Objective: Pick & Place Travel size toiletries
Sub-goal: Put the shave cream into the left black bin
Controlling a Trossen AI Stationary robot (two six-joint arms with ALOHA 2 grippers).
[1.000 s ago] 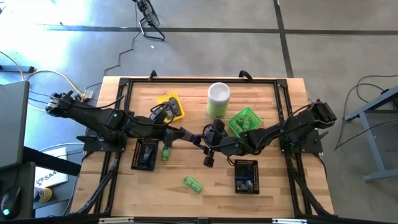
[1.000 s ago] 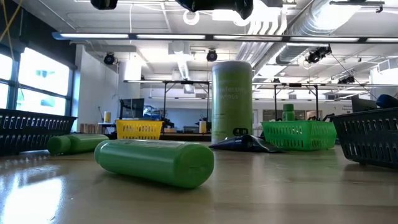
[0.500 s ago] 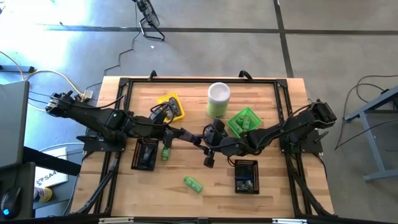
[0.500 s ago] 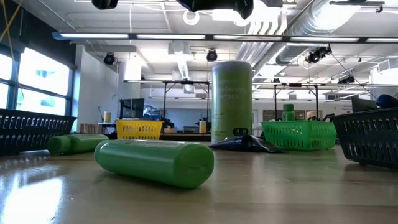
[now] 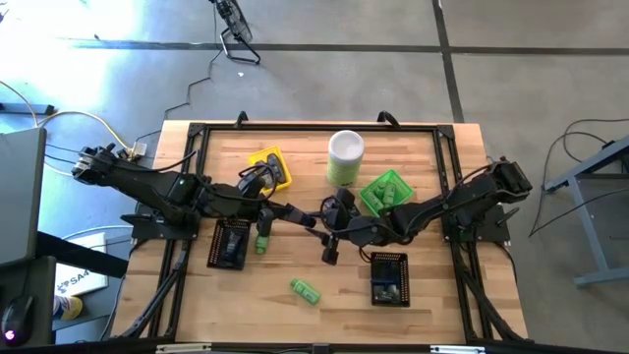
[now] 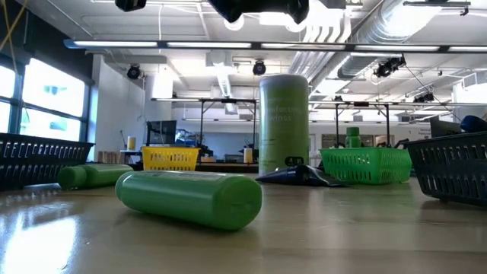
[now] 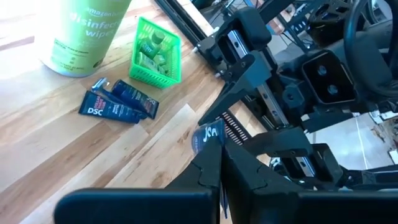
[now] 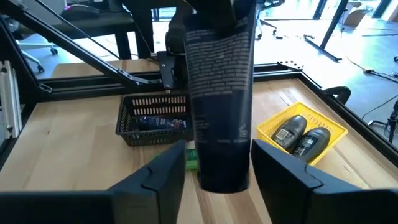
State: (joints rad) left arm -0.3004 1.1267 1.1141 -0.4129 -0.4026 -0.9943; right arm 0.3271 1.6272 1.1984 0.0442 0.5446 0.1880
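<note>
Gripping a dark navy packet (image 8: 221, 106) (image 5: 316, 222) with the left gripper over the middle of the tabletop (image 5: 432, 305) – fingers pressed shut on the packet's upper end and holding it upright in the air. Keeping the right gripper (image 5: 330, 241) just beside, with its fingers spread to both sides of the same packet; not clamping it as far as the right wrist view is showing.

Lying on the pale wooden tabletop, inside a black frame: one green bottle (image 5: 305, 290) near the front edge and a second green bottle (image 5: 262, 241) just beside the left black tray (image 5: 229, 244). Resting between the canister (image 5: 345, 157) and the green tray (image 5: 385, 192), two more navy packets (image 7: 118, 102). Holding grey oval pieces (image 8: 301, 134) in the yellow tray (image 5: 270, 167), green items in the green tray, and navy packets in the left black tray. Standing near the front right, the right black tray (image 5: 389, 278), also carrying some items.

Stretching behind the tabletop, a large open workroom – grey floor with cables, other black metal frames and desks, bright windows at one side, white ducts and strip lights running under the ceiling.
</note>
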